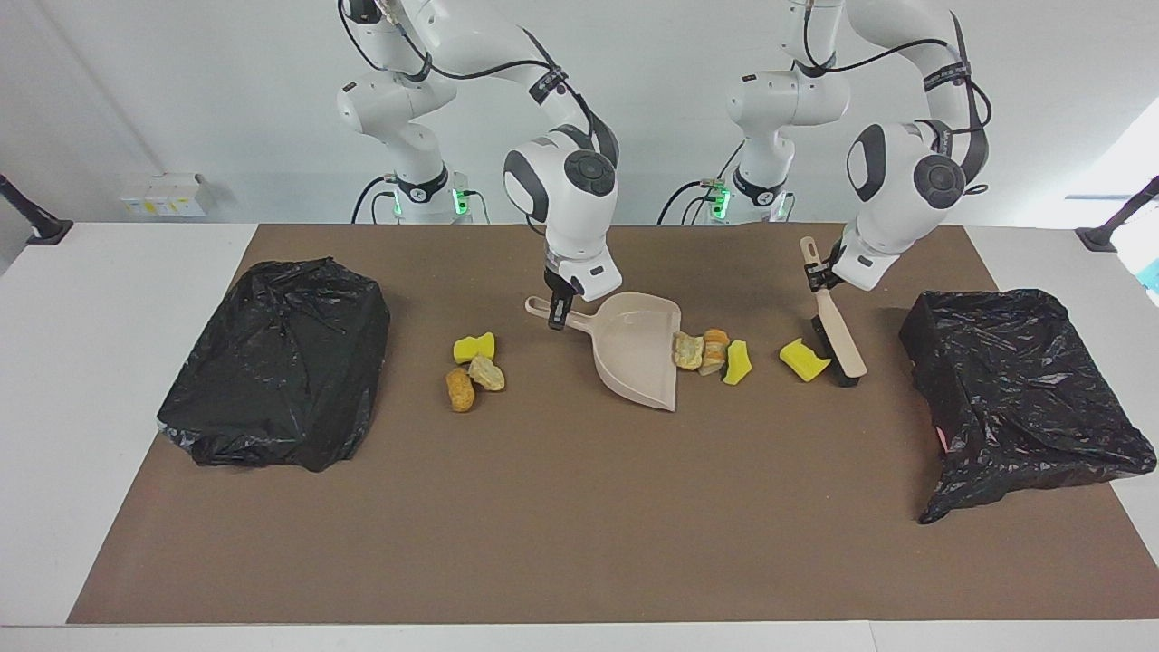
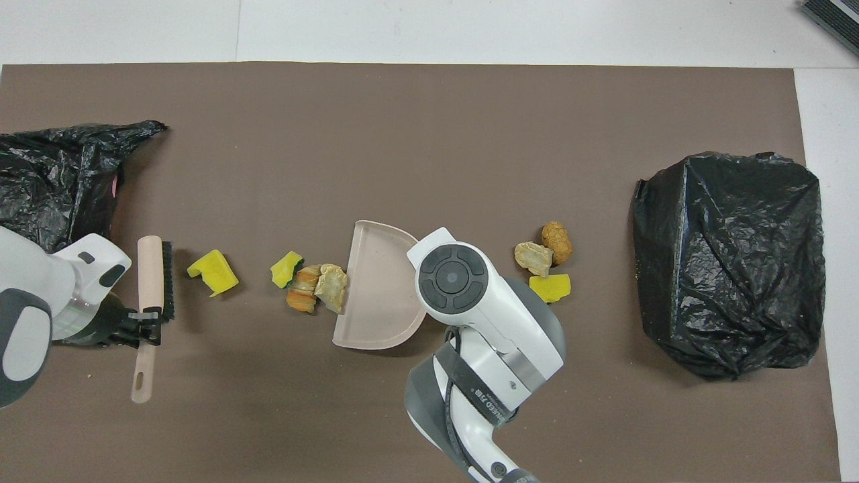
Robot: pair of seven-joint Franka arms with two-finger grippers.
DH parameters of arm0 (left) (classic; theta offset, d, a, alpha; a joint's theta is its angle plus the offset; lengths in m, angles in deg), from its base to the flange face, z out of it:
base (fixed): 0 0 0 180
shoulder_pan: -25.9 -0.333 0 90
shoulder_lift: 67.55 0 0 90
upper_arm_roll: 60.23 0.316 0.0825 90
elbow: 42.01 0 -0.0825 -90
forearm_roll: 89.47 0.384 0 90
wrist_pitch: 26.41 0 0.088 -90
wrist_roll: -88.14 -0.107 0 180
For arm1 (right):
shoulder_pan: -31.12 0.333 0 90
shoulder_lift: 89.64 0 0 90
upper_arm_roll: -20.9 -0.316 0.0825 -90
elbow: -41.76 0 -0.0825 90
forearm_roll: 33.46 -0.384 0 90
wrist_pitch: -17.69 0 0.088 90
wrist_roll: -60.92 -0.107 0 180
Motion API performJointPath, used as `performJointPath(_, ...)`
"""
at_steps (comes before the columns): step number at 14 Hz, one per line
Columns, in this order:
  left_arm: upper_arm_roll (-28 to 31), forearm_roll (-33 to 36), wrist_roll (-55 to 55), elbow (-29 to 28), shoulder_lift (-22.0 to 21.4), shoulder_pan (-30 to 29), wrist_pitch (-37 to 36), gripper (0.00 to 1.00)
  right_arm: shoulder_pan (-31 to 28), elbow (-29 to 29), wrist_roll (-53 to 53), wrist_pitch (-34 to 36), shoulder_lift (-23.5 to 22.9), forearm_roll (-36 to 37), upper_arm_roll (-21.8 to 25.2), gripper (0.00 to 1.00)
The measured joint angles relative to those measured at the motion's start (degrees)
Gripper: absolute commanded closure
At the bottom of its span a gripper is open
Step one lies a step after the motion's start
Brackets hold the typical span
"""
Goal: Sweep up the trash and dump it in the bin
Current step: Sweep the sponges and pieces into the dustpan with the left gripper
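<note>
While we are working across the facing view from its left edge, we are passing one black bag [image 1: 276, 362] at nine o'clock, then three scraps [image 1: 473, 367] lying on the bench [image 1: 579, 507] between that bag and the dustpan [image 1: 638, 358]. Our right tool [image 1: 557, 312] is clamped on the dustpan's handle, holding the mouth against three more scraps [image 1: 711, 353] at about three o'clock of the pan.

Next, the lone yellow sponge bit [image 1: 804, 359] is sitting apart, between that cluster and the brush [image 1: 838, 335]. Our left tool [image 1: 818, 272] is gripping the brush handle, bristles down beside the sponge. The relation we are judging matters most: the sponge lies at roughly nine o'clock of the brush head in this view, on a line toward the pan, while the brush's long axis runs twelve to six, broadside to that line. Our right arm is nearer. The second black bag [image 1: 1019, 398] is sitting at three o'clock.

From overhead, the right arm is hiding the dustpan handle, and the second bag [image 2: 60, 174] is cut off at the edge.
</note>
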Motion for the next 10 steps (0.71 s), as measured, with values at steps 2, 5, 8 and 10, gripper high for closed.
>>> performJointPath(2, -0.26, -0.3, 0.68, -0.21, 0.14, 2.39, 0.94, 1.0, 0.0, 0.0, 0.0, 0.0, 0.0, 0.0, 0.0, 1.0)
performJointPath(5, -0.46, -3.79, 1.18, -0.26, 0.67, 7.49, 1.4, 1.0, 0.0, 0.0, -0.01, 0.0, 0.0, 0.0, 0.0, 1.0)
performJointPath(8, -0.57, -9.38, 3.38, -0.26, 1.48, 14.41, 3.48, 1.0, 0.0, 0.02, -0.02, 0.0, 0.0, 0.0, 0.0, 1.0)
performJointPath(10, -0.65, -12.4, 5.6, -0.24, 1.59, 19.4, 4.57, 1.0, 0.0, 0.02, -0.02, -0.01, 0.0, 0.0, 0.0, 1.0)
